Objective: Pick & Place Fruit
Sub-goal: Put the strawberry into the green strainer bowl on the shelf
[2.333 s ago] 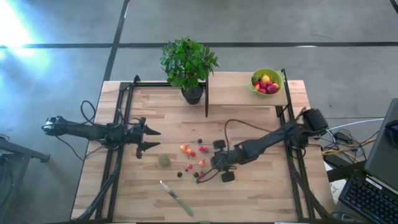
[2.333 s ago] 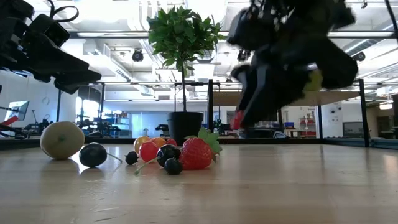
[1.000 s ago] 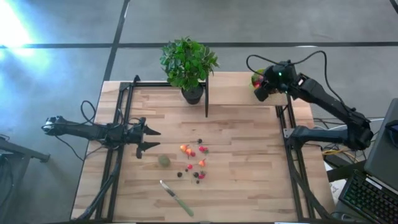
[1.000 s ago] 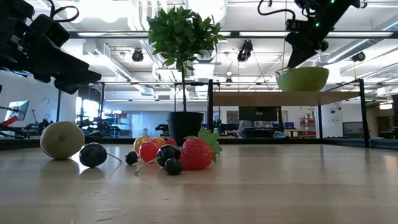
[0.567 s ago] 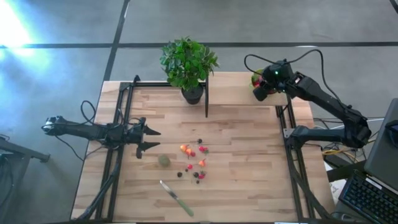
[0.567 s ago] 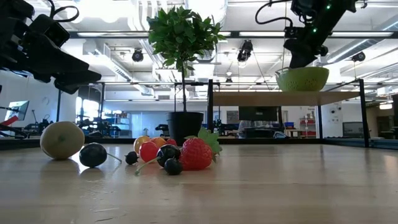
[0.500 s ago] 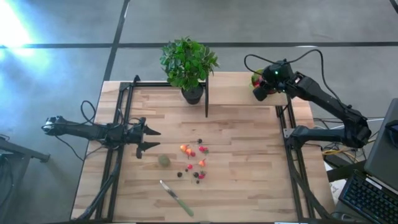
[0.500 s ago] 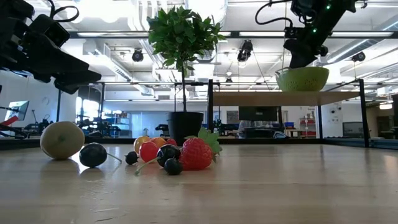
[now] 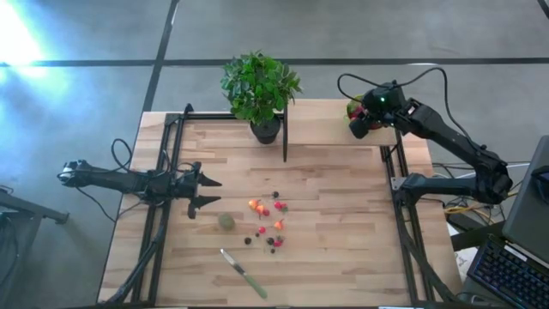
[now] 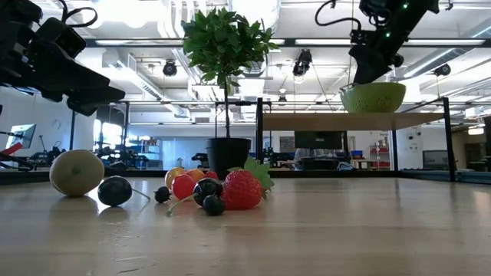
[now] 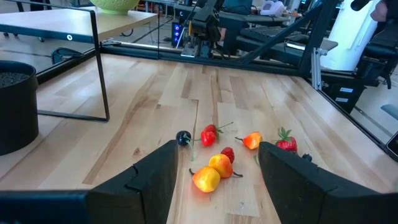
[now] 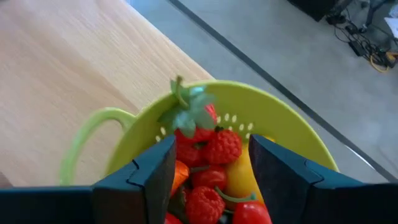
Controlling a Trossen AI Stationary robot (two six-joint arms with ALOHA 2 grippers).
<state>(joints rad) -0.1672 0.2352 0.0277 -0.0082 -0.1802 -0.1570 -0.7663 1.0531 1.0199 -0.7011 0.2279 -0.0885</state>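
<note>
Several tiny toy fruits (image 9: pixel 266 221) lie in a loose cluster on the middle of the wooden table, with a dull-green ball (image 9: pixel 226 221) to their left. The low view shows the ball (image 10: pixel 77 172) and a strawberry (image 10: pixel 244 190) resting on the tabletop. More strawberries (image 12: pixel 214 146) and a yellow lemon lie in the lime-green bowl (image 12: pixel 273 106) on the raised shelf at the far right. My right gripper (image 12: pixel 211 146) hovers open just above that bowl (image 10: pixel 373 97). My left gripper (image 9: pixel 210 192) waits open above the table's left side, left of the fruit.
A potted plant (image 9: pixel 264 129) stands at the far middle beside the shelf's thin black frame (image 9: pixel 285 137). A green-handled knife (image 9: pixel 244 273) lies near the near edge. Black rails run along both table sides. Bare wood lies right of the fruit cluster.
My right gripper has left the fruit cluster at the table's middle and risen toward the far right, over the bowl on the shelf. For the last second it has hovered there with only a small dip and rise.
</note>
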